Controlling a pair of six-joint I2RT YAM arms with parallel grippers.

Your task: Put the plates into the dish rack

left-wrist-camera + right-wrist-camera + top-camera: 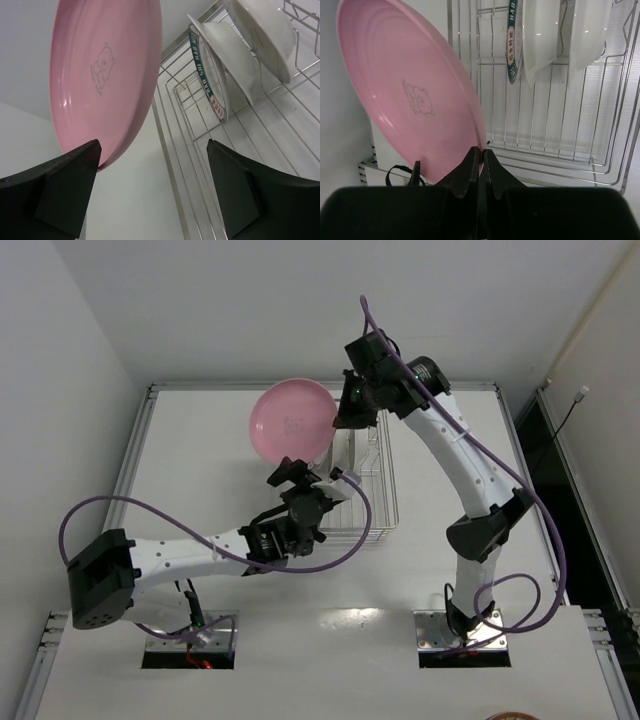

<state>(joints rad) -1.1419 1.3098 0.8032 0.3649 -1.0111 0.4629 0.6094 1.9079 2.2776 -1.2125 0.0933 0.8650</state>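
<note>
**Q:** How do your fingers stand?

**A:** Left gripper (153, 145): fingers spread wide, holding nothing. The pink plate (415, 95) runs its lower rim just beside the left finger; I cannot tell whether they touch. Right gripper (480, 152): fingers pressed together on that plate's rim, so by my reading your right arm carries it alone.

**Q:** Where is the plate against the rack?

**A:** It is off the table (200, 460), up on edge and tilted, over the far middle. It sits at the left side of the rack (382, 508), near the far-left corner, and appears outside the wires. To its right, the blue-rim plate (207, 75) and then two white plates (240, 60) stand in slots.

**Q:** What does the next move turn on?

**A:** The free slots lie between the pink plate and the blue-rim plate. Judgement: carry it right and bring its face nearer parallel to the blue-rim plate, then lower it. Your left gripper is nearest the lower rim if you want support there.
</note>
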